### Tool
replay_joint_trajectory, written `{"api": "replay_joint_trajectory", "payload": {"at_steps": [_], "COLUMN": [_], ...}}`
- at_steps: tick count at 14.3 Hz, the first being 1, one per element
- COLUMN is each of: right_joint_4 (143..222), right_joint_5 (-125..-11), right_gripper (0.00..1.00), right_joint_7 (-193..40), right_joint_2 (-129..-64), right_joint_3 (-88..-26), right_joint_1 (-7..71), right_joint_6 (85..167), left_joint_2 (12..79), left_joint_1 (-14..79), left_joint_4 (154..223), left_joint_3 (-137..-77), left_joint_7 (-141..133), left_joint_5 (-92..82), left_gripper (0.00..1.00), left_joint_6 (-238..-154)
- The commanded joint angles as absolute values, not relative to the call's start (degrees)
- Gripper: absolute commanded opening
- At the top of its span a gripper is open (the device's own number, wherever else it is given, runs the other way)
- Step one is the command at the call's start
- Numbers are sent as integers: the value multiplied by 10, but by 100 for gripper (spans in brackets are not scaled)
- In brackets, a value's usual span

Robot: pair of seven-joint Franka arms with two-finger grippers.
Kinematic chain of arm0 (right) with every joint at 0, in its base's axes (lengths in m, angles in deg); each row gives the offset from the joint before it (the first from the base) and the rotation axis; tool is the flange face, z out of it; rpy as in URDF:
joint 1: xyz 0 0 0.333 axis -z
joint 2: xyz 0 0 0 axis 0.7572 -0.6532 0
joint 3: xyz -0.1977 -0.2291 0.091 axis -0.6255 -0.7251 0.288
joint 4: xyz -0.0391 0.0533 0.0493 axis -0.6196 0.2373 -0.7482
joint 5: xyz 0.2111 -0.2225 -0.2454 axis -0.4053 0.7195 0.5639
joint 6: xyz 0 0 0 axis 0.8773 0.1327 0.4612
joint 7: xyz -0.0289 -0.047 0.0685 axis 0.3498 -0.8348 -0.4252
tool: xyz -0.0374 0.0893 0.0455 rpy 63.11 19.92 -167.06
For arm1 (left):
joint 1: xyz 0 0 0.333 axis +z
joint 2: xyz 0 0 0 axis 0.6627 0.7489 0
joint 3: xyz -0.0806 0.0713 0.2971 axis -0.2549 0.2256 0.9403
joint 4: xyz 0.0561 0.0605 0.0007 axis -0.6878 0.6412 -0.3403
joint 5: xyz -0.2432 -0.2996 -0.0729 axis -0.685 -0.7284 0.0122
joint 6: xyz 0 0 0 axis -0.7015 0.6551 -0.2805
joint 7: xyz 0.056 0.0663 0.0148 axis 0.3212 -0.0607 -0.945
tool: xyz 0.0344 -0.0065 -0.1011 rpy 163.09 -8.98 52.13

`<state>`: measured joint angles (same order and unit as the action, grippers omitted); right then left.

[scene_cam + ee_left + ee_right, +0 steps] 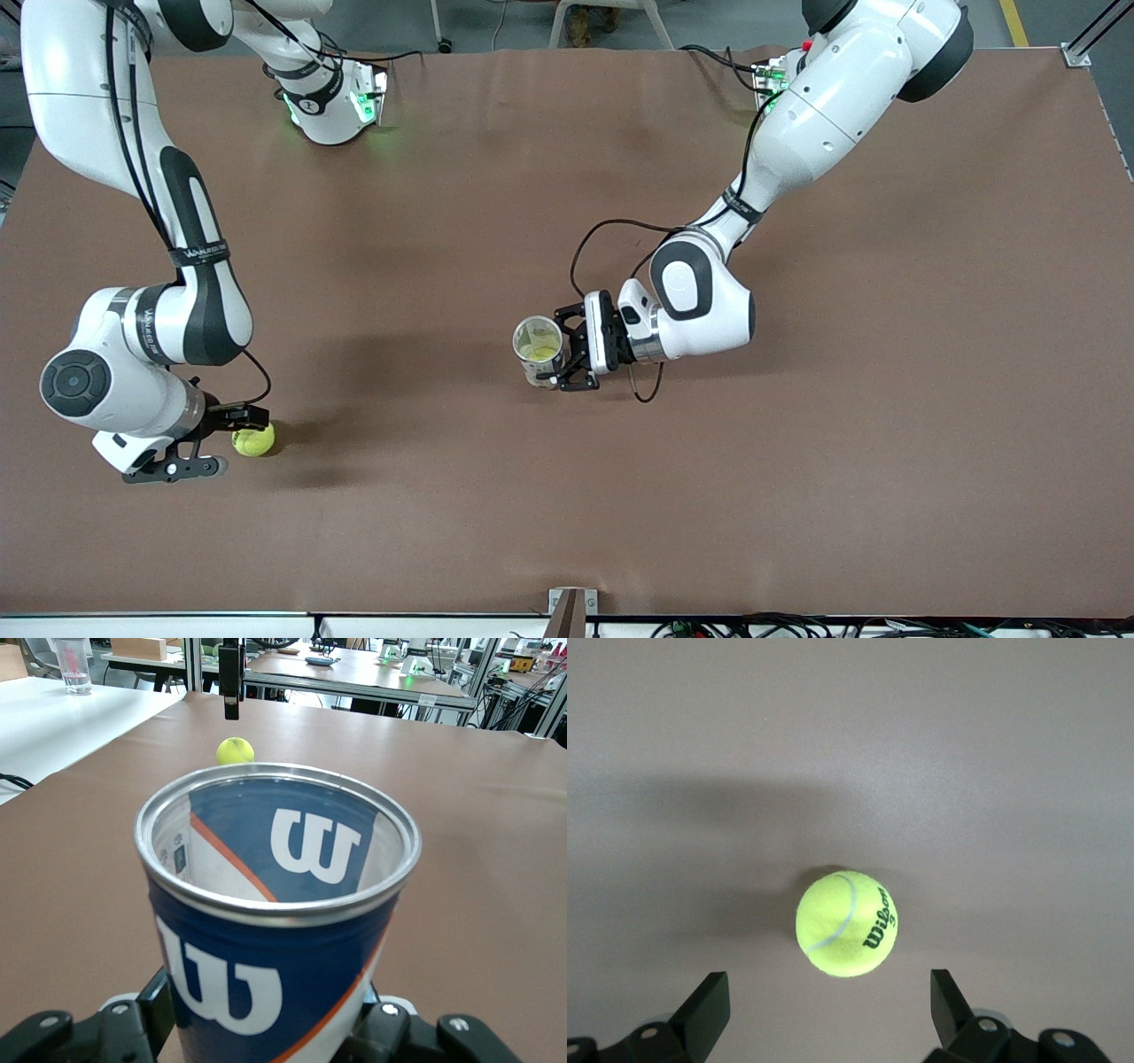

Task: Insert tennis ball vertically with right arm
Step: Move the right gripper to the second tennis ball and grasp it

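A yellow-green tennis ball [254,439] lies on the brown table toward the right arm's end, nearer the front camera than the can. My right gripper [221,440] is open, well above the table near the ball. In the right wrist view the ball [847,923] lies just ahead of the open gripper [830,1005], not between the fingers. My left gripper [567,350] is shut on a blue and white Wilson can [538,348] with its open mouth up, near the table's middle. The left wrist view shows the can [266,930] and the ball [235,750].
The brown mat [567,496] covers the whole table. A metal bracket [571,607] sits at the table's edge nearest the front camera. The arms' bases [332,106] stand along the edge farthest from that camera. Other work tables [354,673] show in the left wrist view.
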<state>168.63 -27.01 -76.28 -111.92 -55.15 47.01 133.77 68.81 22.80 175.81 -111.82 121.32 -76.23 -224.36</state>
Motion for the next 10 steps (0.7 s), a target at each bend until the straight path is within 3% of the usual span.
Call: {"api": "replay_joint_trajectory", "payload": {"at_steps": [1, 10], "right_joint_4": [1687, 1689], "right_joint_5": [-263, -309], "right_gripper": [100, 100], "right_joint_7": [-755, -752], "right_joint_2": [-1132, -1159], "right_joint_3": [-539, -538], "right_joint_1": [484, 503], "right_joint_6": [1350, 1383], "left_joint_2": [691, 689], "left_joint_1": [223, 223], "left_joint_4": [1767, 1766], "left_joint_3": [-1111, -1110], "left_joint_7": [1217, 1214], "left_joint_5": [-768, -768], "left_gripper": [78, 78], "left_joint_6": [-2255, -2255]}}
